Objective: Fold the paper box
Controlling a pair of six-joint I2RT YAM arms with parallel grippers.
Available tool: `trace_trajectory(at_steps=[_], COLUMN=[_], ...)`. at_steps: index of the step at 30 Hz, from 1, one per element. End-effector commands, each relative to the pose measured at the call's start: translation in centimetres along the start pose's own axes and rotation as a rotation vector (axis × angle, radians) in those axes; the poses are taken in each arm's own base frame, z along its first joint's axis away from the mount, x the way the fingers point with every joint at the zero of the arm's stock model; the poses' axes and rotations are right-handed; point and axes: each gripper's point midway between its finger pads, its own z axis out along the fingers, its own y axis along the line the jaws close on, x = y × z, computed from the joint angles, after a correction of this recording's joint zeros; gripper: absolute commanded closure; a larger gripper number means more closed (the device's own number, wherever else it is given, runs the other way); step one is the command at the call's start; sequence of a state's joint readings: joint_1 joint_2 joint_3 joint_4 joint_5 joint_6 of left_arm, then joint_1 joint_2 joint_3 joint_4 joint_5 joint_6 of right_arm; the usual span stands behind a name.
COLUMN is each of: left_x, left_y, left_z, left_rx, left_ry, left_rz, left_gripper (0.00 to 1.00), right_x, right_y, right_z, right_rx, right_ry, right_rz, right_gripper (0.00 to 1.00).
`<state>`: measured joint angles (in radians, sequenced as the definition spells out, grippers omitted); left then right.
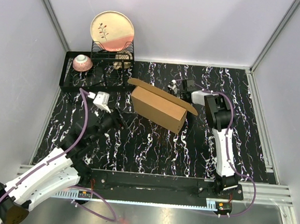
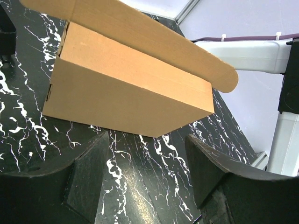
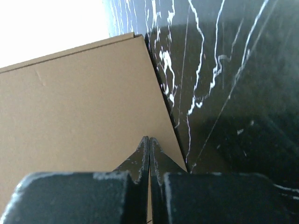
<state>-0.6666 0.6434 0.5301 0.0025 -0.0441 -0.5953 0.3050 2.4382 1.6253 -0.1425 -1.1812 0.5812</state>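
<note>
The paper box (image 1: 158, 110) is a brown cardboard carton standing in the middle of the black marbled table, its long lid flap (image 1: 164, 95) raised and open. The left wrist view shows the paper box (image 2: 126, 93) just ahead, with the lid flap (image 2: 140, 32) hanging over it. My left gripper (image 1: 119, 120) is raised well above the table at the box's near-left side; the left gripper (image 2: 145, 142) is open with only table between its fingers. My right gripper (image 1: 175, 89) is at the box's far right end. The right gripper (image 3: 149, 139) is shut and empty, tips over a cardboard panel (image 3: 79, 107).
A black tray (image 1: 69, 79) at the back left holds a wire rack with an upright plate (image 1: 112, 31) and a pink bowl (image 1: 82, 62). Grey walls close off three sides. A metal rail (image 1: 186, 185) runs along the near edge.
</note>
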Motion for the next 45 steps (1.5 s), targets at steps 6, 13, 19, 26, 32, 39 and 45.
trace_trajectory(at_steps=[6, 13, 19, 26, 32, 39, 45], left_x=[-4.7, -6.9, -7.7, -7.9, -7.7, -8.5, -9.7], left_y=[-1.5, -0.9, 0.0, 1.1, 2.5, 3.0, 2.9], left_z=[-1.6, -2.5, -3.0, -2.8, -2.6, -2.9, -4.0], left_rx=[0.000, -0.072, -0.123, -0.186, -0.241, -0.274, -0.286], left_ry=[-0.121, -0.177, -0.205, -0.196, -0.209, -0.249, -0.294], left_rz=[0.037, 0.073, 0.114, 0.194, 0.234, 0.246, 0.254], left_gripper=[0.30, 0.29, 0.27, 0.25, 0.25, 0.25, 0.24], right_x=[3.0, 4.9, 5.8, 7.0, 7.8, 5.0, -2.7], right_y=[3.7, 3.6, 3.9, 4.3, 3.7, 1.7, 3.0], right_z=[-0.8, -0.6, -0.4, -0.5, -0.6, -2.1, -7.8], right_rx=[-0.072, -0.080, -0.092, -0.100, -0.077, 0.084, 0.215], right_ry=[0.058, 0.104, 0.137, 0.160, 0.166, 0.057, -0.208], right_rz=[-0.120, -0.110, -0.115, -0.126, -0.104, -0.049, -0.048], right_gripper=[1.00, 1.00, 1.00, 1.00, 1.00, 0.96, 0.89])
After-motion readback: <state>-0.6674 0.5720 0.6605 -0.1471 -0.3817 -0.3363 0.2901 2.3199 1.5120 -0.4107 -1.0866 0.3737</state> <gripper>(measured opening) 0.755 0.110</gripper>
